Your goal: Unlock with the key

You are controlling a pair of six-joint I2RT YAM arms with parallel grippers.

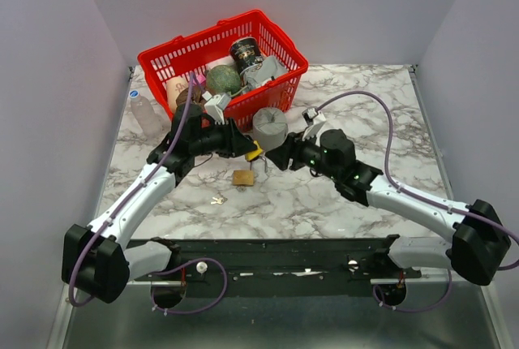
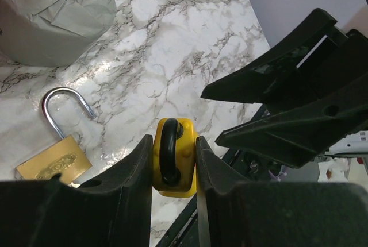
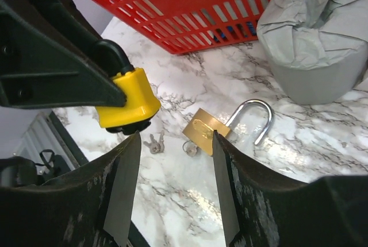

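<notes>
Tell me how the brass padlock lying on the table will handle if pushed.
The brass padlock lies flat, so it will likely slide, not roll, on the glossy table. Its solid metal body probably feels heavy for its size. Its open shackle may swing or snag when nudged.

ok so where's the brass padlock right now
In the top view the brass padlock lies shackle open on the marble table near the middle, just robot-side of the yellow padlock in the left hand, loose keys to its left.
</notes>
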